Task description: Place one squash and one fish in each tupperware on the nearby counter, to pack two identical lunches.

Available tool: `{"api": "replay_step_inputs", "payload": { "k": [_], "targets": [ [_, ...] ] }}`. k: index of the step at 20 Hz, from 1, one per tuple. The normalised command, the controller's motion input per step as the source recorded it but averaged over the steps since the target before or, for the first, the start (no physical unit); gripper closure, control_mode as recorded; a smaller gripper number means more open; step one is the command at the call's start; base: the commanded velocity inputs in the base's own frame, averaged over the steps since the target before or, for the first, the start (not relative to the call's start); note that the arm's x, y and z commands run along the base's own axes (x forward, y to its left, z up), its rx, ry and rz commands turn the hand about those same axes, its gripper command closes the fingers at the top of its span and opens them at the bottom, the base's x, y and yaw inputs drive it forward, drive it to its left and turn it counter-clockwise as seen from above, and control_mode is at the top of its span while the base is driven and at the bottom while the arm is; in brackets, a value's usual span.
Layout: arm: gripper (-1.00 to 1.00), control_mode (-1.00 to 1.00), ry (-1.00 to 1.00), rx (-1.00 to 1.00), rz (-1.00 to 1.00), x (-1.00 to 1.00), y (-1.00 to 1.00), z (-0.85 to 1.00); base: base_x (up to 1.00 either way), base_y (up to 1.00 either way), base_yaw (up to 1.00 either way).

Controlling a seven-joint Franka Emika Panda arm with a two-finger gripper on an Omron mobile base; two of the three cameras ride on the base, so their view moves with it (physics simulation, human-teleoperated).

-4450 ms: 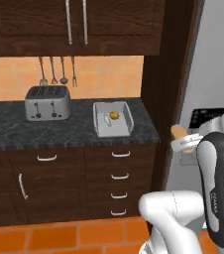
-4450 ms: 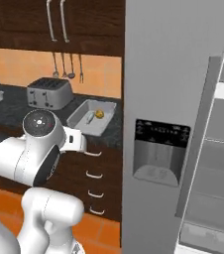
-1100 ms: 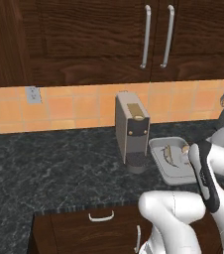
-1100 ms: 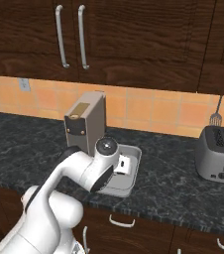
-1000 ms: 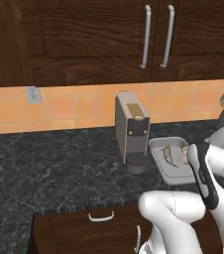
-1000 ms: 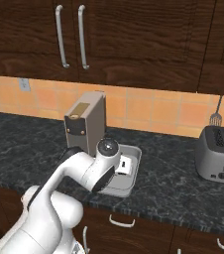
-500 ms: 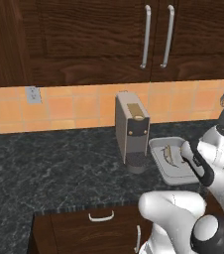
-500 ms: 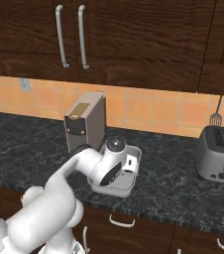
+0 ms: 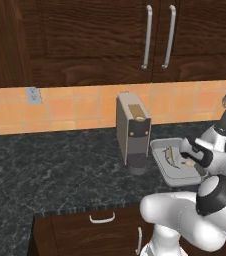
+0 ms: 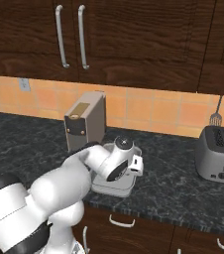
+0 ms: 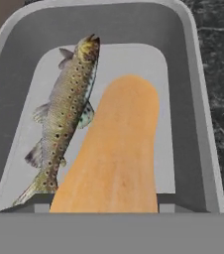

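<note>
One tupperware [image 11: 196, 99] lies right under my hand on the black counter [image 9: 60, 175]. A speckled fish [image 11: 67, 114] rests along the left side of its floor. Beside the fish, a tan squash [image 11: 116, 158] runs up from the bottom of the hand view, large and close, and hides my fingertips. My gripper [image 9: 187, 157] hangs low over the tray [image 9: 177, 181], shut on the squash [image 9: 188, 163]. From the left base the fish [image 9: 170, 152] is a dark sliver in the tray. From the right base my forearm covers most of the tupperware [image 10: 115, 189].
A silver and brown coffee machine [image 9: 132, 130] stands just left of the tray, close to my wrist. A silver toaster [image 10: 218, 154] sits further right. Utensils [image 10: 217, 116] hang on the orange tiled wall. Dark wall cabinets overhang the counter.
The base views hold still. Over the last second my wrist has turned and sunk lower over the tray, still holding the squash.
</note>
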Motion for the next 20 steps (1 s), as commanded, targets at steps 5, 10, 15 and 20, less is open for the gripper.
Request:
{"api": "replay_step_inputs", "payload": {
  "k": [5,10,15,20],
  "targets": [
    [1.0,-1.0,0.0,-0.02,0.0,0.29,0.0,-0.44,0.0,0.0,0.0],
    [-1.0,-1.0,-0.05,-0.02,0.0,0.17,0.0,0.0,0.0,0.0,0.0],
    [-1.0,-1.0,-0.06,-0.01,0.0,0.13,0.0,0.0,0.0,0.0,0.0],
    [-1.0,-1.0,-0.07,0.0,0.0,-0.15,0.0,0.22,0.0,0.0,0.0]
  ]
}}
